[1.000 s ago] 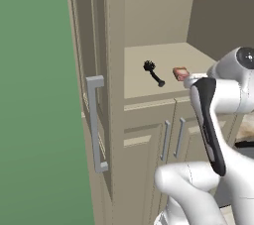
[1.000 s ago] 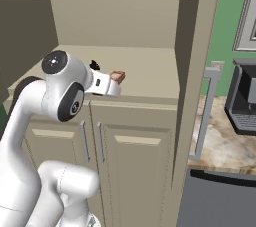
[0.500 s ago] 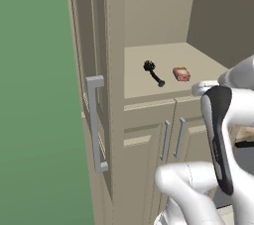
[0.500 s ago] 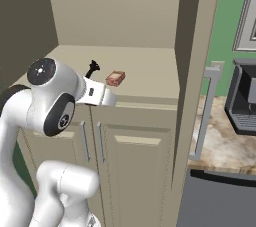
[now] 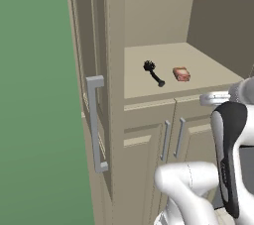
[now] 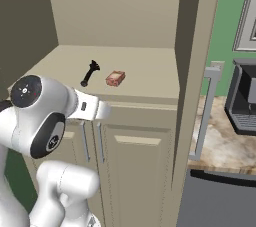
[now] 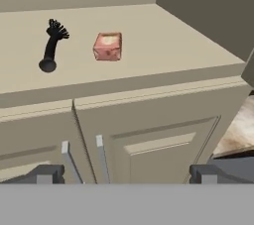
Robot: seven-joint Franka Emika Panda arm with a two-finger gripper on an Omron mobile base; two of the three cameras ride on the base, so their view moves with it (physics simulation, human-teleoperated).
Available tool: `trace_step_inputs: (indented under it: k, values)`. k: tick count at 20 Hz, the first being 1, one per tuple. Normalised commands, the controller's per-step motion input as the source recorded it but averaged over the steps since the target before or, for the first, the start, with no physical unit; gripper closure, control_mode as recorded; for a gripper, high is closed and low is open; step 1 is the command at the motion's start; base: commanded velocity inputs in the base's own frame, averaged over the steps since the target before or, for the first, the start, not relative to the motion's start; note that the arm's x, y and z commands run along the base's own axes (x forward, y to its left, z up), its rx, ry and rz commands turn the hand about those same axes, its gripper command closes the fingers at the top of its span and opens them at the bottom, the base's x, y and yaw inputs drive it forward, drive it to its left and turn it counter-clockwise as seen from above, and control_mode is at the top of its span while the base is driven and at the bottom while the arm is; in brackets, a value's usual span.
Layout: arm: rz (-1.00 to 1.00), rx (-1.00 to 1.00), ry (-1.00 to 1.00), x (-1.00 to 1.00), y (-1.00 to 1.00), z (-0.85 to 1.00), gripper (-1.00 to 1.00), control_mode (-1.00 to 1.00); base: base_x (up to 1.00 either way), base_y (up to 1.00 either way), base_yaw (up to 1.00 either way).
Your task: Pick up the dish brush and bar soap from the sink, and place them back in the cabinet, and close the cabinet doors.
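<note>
Dish brush lies on the cabinet shelf, bar soap just beside it, both set down. The 2 cabinet doors stand open, so closing is what's left. Risk: the arm sits close in front of the shelf and could block or clip a swinging door, or miss its bar handle. Gripper jaws spread wide, holding and touching nothing.

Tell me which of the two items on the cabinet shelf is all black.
The dish brush, lying left of the bar soap in the hand view; the soap is a pinkish-orange block.
</note>
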Motion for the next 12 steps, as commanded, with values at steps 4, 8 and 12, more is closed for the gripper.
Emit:
trace_step_inputs:
  k: [4,8,12]
  values:
    - [0.0,0.0,0.0,-0.24,-0.07,0.09,-1.0,-1.0,0.0,0.0,0.0]
    - [0.02,0.0,0.0,-0.35,-0.23,0.08,-1.0,-1.0,0.0,0.0,0.0]
    - [0.03,0.0,0.0,-0.37,-0.18,0.12,-1.0,-1.0,0.0,0.0,0.0]
